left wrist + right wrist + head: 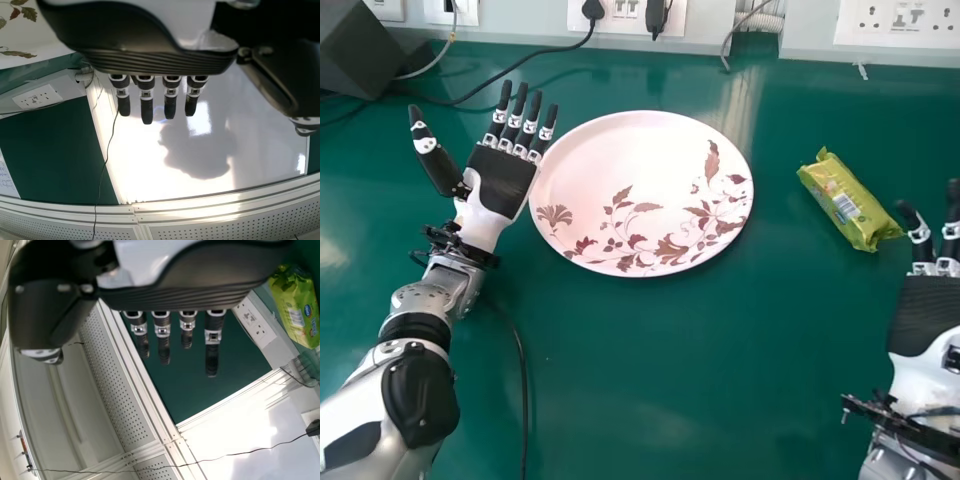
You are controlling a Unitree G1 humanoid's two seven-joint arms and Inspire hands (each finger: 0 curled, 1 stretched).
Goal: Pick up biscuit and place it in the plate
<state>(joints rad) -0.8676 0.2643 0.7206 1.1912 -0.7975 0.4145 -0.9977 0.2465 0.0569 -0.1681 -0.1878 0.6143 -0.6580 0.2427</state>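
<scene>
The head view looks down at the bench (670,380), sharing the plate (630,170) with the left wrist view and the biscuit pack (846,202) with the right. Up close, the wrist views look out past the left robot hand (502,182), at the head view's ten o'clock, and the right robot hand (925,312), at three.

Silver-white arms (423,297), black-palmed hands (503,181), dark wrist cables (932,411)

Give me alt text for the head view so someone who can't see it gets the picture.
A yellow-green biscuit packet lies on a green table, right of a white plate with brown floral decoration. The robot's open left hand is beside the plate; its right hand is near the packet.
</scene>
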